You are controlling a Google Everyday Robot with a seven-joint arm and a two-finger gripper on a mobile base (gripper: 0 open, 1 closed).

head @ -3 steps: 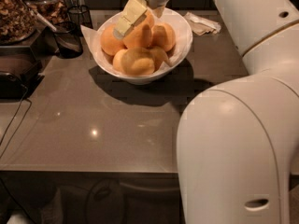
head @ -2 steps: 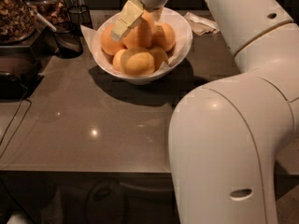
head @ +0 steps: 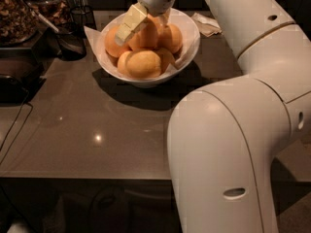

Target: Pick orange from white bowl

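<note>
The white bowl (head: pixel 186 29) stands at the back middle of the dark grey counter and holds several oranges. My gripper (head: pixel 146 25) reaches down into it from above. Its pale yellow left finger (head: pixel 129 24) is still clear of the topmost orange (head: pixel 146 37), and the other finger is at that orange's right side. The jaws stand apart, straddling this orange. A large orange (head: pixel 143 63) lies at the front of the bowl, another (head: pixel 112 40) at the left.
My white arm (head: pixel 233 140) fills the right half of the view. A jar of brown snacks (head: pixel 14 13) and a dark wire-mesh cup (head: pixel 81 14) stand at the back left. A crumpled napkin (head: pixel 206 24) lies right of the bowl. A cable (head: pixel 14 125) runs along the left.
The gripper has shifted slightly down and to the left over the oranges. The bowl and oranges have not moved.
</note>
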